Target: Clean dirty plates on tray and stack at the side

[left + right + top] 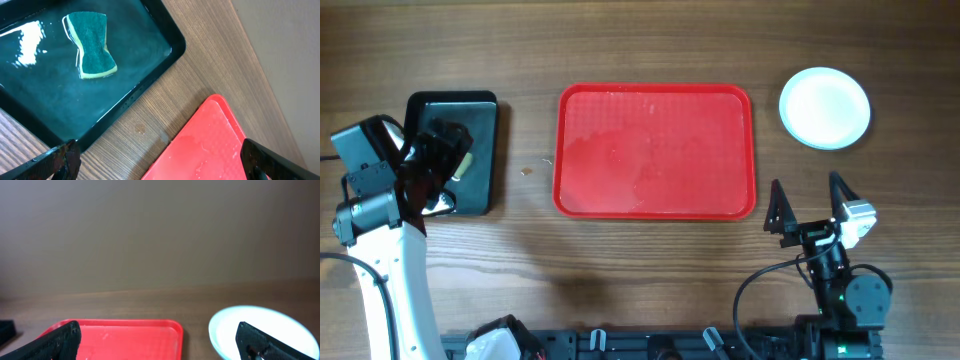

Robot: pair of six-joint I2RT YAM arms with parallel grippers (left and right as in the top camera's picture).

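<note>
Since the tray [655, 150] lies bare and the plates [825, 107] sit right of it, apparently stacked, cleaning looks finished. Left gripper [159, 161], left of the tray above the sponge [92, 45], and right gripper [807, 192] gape empty; retire the 2 clear of the stack.

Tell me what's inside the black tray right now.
One green-and-yellow sponge lies in the black tray, on its glossy floor. Overhead, the left arm covers part of it; that part is hidden.
</note>
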